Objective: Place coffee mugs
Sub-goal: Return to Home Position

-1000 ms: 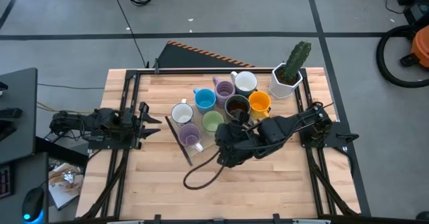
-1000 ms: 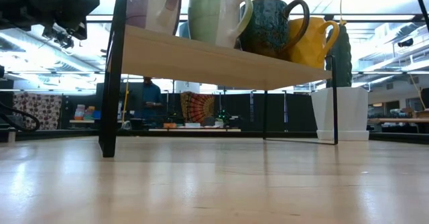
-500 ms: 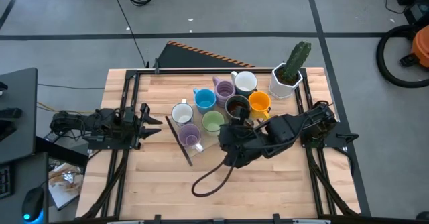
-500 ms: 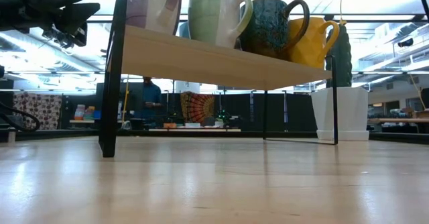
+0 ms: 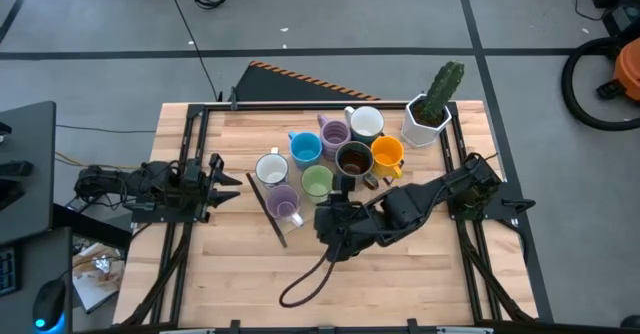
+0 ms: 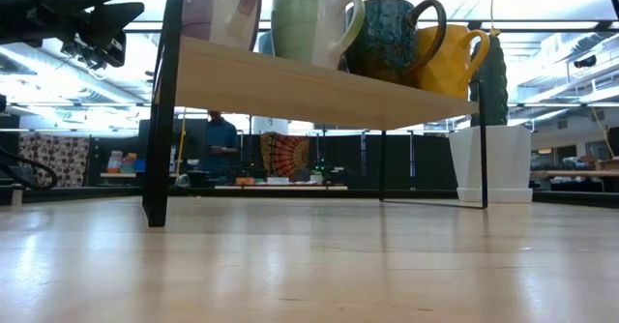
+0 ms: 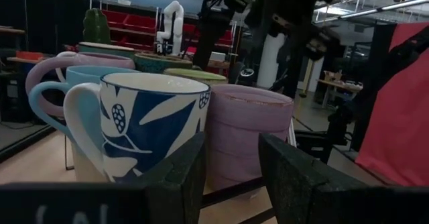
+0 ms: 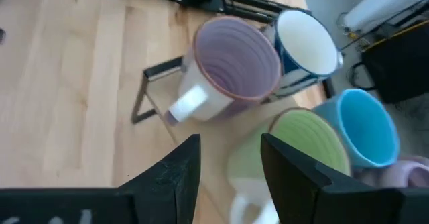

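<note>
Eight mugs stand upright on a small black-legged wooden rack (image 6: pixel 319 86) at the table's middle: white (image 5: pixel 271 168), blue (image 5: pixel 306 149), lavender (image 5: pixel 334 134), white (image 5: pixel 366 123), dark brown (image 5: pixel 353 159), orange (image 5: pixel 387 153), green (image 5: pixel 318 182), lavender (image 5: pixel 283 202). My right gripper (image 5: pixel 325 217) hovers open and empty above the rack's near side, by the green mug (image 8: pixel 301 143) and the near lavender mug (image 8: pixel 231 66). My left gripper (image 5: pixel 228 179) waits open and empty at the table's left, facing the white leaf-patterned mug (image 7: pixel 151 123).
A white faceted pot with a green cactus (image 5: pixel 430 109) stands at the far right of the table; it also shows in the low view (image 6: pixel 493 159). The right arm's black cable (image 5: pixel 305 279) loops over the table's near middle. Bare wood lies near the front edge.
My right gripper has gone a little toward the table's left edge, along the rack's near side, and its cable loop has swung with it. The mugs have stayed put.
</note>
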You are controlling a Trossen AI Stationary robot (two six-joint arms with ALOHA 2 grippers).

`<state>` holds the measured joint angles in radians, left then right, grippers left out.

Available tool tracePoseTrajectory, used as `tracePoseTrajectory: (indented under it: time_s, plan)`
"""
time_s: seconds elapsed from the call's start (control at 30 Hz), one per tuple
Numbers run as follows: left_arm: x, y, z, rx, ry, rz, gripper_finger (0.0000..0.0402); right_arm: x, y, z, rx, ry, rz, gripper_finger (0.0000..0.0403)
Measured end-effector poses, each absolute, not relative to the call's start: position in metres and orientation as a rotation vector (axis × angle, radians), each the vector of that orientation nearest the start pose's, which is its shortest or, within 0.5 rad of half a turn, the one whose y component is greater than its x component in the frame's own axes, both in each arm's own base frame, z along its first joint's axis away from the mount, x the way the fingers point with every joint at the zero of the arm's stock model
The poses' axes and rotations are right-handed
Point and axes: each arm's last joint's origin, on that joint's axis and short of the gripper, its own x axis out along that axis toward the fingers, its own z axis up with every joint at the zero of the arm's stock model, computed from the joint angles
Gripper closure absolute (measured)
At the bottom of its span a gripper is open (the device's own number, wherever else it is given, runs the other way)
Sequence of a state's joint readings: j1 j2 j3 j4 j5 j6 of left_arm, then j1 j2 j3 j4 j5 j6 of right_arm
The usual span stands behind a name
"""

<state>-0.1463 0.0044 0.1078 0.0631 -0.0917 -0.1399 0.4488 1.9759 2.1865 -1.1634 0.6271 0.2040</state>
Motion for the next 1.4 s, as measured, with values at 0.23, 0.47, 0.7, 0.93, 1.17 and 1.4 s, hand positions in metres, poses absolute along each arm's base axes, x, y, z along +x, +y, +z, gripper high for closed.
tracePoseTrajectory:
  time_s: [0.23, 0.47, 0.7, 0.93, 1.17, 1.4]
  plan:
    - [0.088, -0.01, 0.206, -0.17, -0.162, -0.067, 0.026, 0.343, 0.14, 0.417, -0.247, 0.723, -0.268, 0.0241]
    - [0.088, -0.01, 0.208, -0.174, -0.185, -0.069, 0.026, 0.291, 0.11, 0.463, -0.24, 0.65, -0.29, 0.0241]
    - [0.088, -0.01, 0.209, -0.169, -0.2, -0.068, 0.026, 0.23, 0.069, 0.502, -0.176, 0.57, -0.353, 0.0241]
    - [0.088, -0.01, 0.209, -0.105, -0.2, -0.062, 0.026, 0.175, 0.041, 0.493, -0.1, 0.471, -0.384, 0.0241]
    - [0.088, -0.01, 0.209, -0.116, -0.2, -0.047, 0.026, 0.132, 0.023, 0.466, -0.027, 0.339, -0.338, 0.0241]
    - [0.095, -0.008, 0.182, -0.171, -0.151, 0.037, 0.026, 0.098, 0.011, 0.436, 0.003, 0.28, -0.336, 0.0241]
